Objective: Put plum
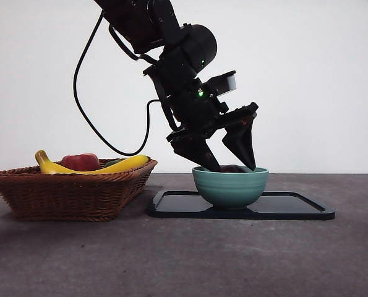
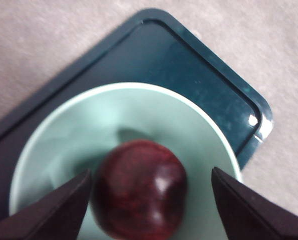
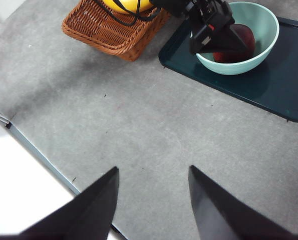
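Observation:
The plum (image 2: 138, 187), dark maroon and glossy, rests inside the teal bowl (image 2: 154, 115). My left gripper (image 2: 151, 171) reaches down into the bowl, open, one jaw on each side of the plum and a clear gap on one side. From the front, the left gripper (image 1: 233, 162) dips past the rim of the bowl (image 1: 230, 185), and only the top of the plum (image 1: 233, 168) shows. My right gripper (image 3: 153, 169) hangs open over bare table, far from the bowl (image 3: 261, 25) and the plum (image 3: 228, 57).
The bowl stands on a dark tray (image 1: 295, 207) right of a wicker basket (image 1: 72, 192), which holds bananas (image 1: 109, 166) and a red fruit (image 1: 80, 161). The table's edge (image 3: 38, 155) runs near the right gripper.

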Robot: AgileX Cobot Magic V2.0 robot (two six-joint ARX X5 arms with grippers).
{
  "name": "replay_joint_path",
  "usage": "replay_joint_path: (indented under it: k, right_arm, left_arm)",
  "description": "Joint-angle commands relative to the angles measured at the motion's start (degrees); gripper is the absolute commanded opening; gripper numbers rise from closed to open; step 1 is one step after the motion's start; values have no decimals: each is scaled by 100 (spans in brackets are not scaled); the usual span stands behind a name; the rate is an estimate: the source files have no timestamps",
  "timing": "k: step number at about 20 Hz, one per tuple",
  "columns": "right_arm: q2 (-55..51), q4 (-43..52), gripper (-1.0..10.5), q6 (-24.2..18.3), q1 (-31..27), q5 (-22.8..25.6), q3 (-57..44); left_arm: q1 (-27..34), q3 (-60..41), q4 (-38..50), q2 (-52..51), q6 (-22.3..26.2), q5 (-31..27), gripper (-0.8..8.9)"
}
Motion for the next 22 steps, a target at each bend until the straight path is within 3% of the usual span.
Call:
replay_joint_path:
  k: [1, 13, 17, 22]
  right_arm:
    - [33, 31, 221, 33, 28, 20, 37]
    - [33, 33, 221, 17, 28, 20, 37]
    - [33, 33, 221, 15, 28, 20, 37]
    - [33, 33, 221, 4, 28, 22, 37]
  left_arm:
    - [-52, 162, -7, 168, 173, -63, 375]
    - [-81, 162, -131, 260, 289, -63, 369]
    - [-96, 162, -92, 260, 284, -63, 218]
    - [-92, 273, -136, 258, 284, -61, 214]
